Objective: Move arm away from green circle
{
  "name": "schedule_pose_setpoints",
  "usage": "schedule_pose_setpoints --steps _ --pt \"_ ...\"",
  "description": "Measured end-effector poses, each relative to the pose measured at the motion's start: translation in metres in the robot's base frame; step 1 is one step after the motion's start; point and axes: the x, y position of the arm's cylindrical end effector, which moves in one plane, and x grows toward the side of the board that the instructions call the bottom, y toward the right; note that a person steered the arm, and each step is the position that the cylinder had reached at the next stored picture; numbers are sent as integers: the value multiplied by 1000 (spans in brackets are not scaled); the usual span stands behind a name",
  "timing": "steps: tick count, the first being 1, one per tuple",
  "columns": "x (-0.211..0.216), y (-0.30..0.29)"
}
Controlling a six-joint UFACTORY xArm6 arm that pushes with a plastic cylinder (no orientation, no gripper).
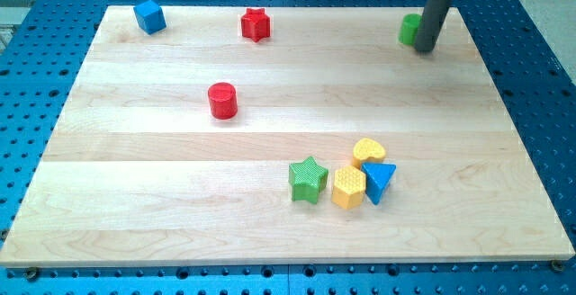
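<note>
The green round plastic block (409, 29) at the wooden tabletop's (270, 151) one-o'clock corner is half hidden behind my dark rod. My tip (423, 48) touches its four-o'clock side; there is no claw, only the rod.

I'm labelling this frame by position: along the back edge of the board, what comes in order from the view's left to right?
blue cube → red star → green circle → my tip, right beside the green circle.
</note>
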Motion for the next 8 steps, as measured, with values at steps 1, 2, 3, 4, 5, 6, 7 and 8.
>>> schedule_pose_setpoints --steps 1,2,3,4,5,6,7,8 --pt "-7 1" --pt "27 -4" --pt "43 -4" --pt "43 -4" --pt "43 -4" --pt "50 -5" --pt "75 -9" --pt "90 -14"
